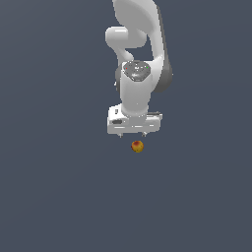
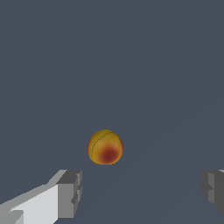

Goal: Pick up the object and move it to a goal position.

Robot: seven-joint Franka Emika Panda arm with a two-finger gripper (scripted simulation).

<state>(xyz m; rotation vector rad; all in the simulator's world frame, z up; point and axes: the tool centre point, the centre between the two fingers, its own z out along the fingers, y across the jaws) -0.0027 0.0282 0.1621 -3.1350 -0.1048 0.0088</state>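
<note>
Nearest the wrist camera are the gripper's two fingers, one at the lower left of that picture and one at the lower right edge. They stand spread wide with a broad gap between them and hold nothing. The spread is probably there so that the small ball can pass between the pads once the hand is lowered and centred.

Beyond the fingers lies the object, a small round ball, yellow-orange with a red patch. It sits a little left of centre in the wrist picture, ahead of the gap rather than inside it, so the fingers do not yet straddle it.

In the exterior view, the ball shows just below the gripper, slightly below the middle of the frame, close to the hand but apart from it. It appears to rest on the plain dark grey surface, though no shadow confirms contact. The white arm rises from the hand toward the top centre of the frame.

The count is one arm, one gripper with two fingers, and one ball. No goal marker is visible.
</note>
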